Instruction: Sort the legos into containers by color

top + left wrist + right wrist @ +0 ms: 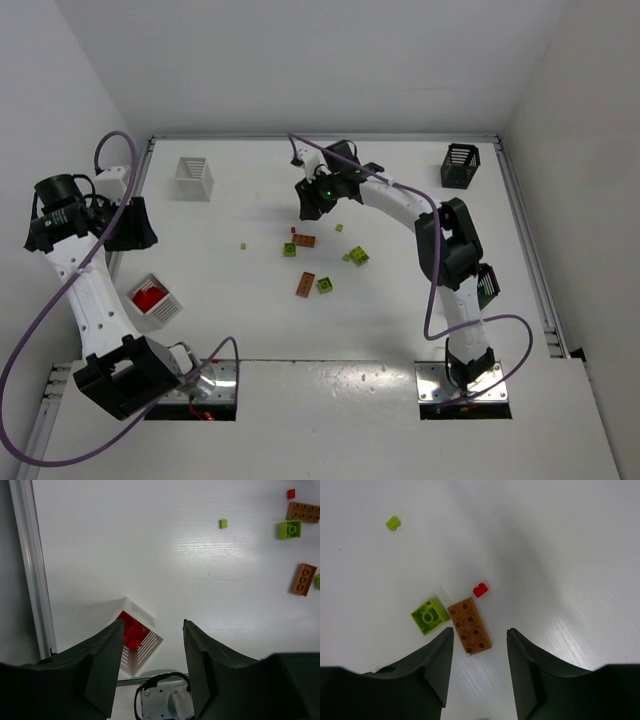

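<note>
Top external view with both wrist views. One white basket (pixel 168 311) at the lower left of the top view holds a clump of red bricks (pixel 149 297); this appears to be one of two colours begun. The second white basket (pixel 193 178) at the upper left and the black basket (pixel 460 166) at the upper right show no bricks from above. A second black basket (pixel 487 286) at the right is partly hidden by the right arm, but green bricks show inside.

Unsorted legos lie loose at the middle of the counter (pixel 400 330): two orange-brown bricks, several lime and green ones, and a small red brick (pixel 480 589). Most of the sort is therefore judged undone.

The left end effector (pixel 151 635) hangs above the red-filled basket, jaws apart and empty. The right end effector (pixel 479 640) hovers over one orange-brown brick (pixel 470 626) beside a lime brick (pixel 430 616), jaws apart, gripping nothing.
</note>
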### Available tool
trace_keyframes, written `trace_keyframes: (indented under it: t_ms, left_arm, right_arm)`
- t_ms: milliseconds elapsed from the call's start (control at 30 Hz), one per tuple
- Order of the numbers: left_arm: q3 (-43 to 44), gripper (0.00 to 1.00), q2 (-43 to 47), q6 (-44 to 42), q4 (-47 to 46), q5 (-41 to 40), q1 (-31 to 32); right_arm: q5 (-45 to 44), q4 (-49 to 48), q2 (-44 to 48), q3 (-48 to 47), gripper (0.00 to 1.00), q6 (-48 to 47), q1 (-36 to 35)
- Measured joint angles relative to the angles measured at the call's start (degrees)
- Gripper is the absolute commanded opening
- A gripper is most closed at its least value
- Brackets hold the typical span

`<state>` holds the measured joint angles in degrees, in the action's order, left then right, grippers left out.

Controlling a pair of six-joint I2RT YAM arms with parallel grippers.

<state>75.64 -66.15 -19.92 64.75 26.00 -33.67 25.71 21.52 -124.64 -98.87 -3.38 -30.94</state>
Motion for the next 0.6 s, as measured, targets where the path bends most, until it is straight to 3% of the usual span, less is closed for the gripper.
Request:
trace_keyframes:
  t_ms: [133, 333, 600]
  left_arm:
    - [0.02, 0.56, -0.33, 2.93, -0.74, -0.22, 0.00]
    - [0.02, 0.56, -0.39, 6.05, -1.97, -0.33, 0.00]
    - [0.07, 0.56, -1.25, 7.21, -2.34, -1.14, 0.00]
  right_arm:
    - [-8.83, 0.33, -0.76, -0.98, 0.43, 6.99, -3.54]
    - [-22.53, 1.60, -5.70, -8.26, 0.49, 15.65, -8.74]
    - [-34.01, 3.30, -8.24, -8.31, 0.48, 20.65, -11.56]
